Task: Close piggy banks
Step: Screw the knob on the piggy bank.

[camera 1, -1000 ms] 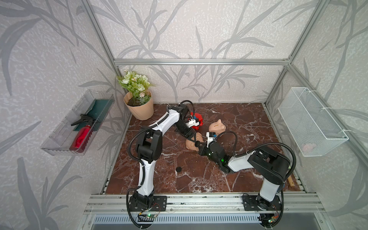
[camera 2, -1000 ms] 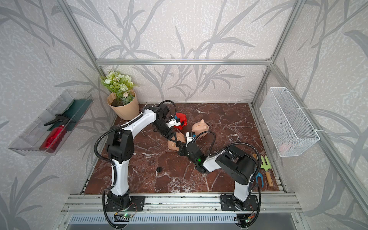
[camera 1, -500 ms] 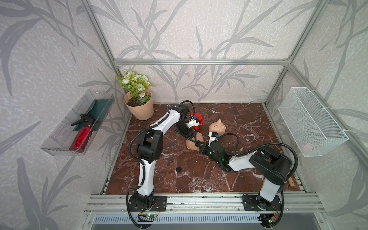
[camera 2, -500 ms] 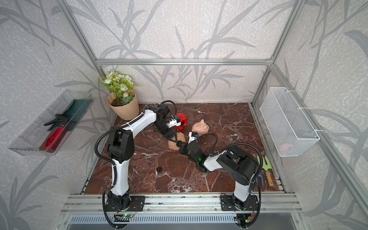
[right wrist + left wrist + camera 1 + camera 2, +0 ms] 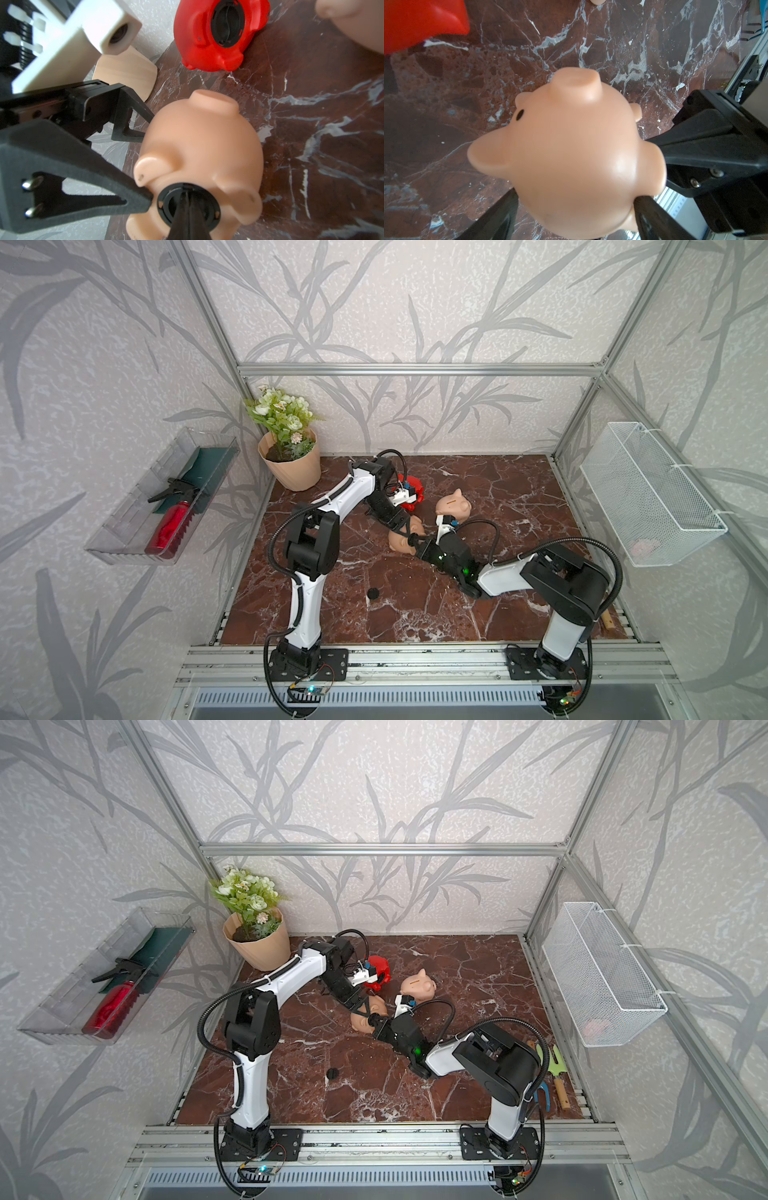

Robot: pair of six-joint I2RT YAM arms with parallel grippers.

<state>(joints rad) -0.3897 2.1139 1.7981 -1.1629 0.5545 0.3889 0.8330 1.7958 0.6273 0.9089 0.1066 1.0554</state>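
Since one second ago the right gripper (image 5: 186,195) has edged back slightly from the peach-tan plastic piggy bank (image 5: 571,145), which lies on its side near the middle of the brown marble tabletop (image 5: 511,489), belly toward that arm. Its jaws are closed, tips set in the round black plug (image 5: 164,204) in the belly hole. The left gripper (image 5: 406,526) straddles the same pig; whether it presses cannot be told. The bright red plastic piggy bank (image 5: 207,49) lies plugged just behind; the second peach-tan piggy bank (image 5: 453,506) stands upright nearby.
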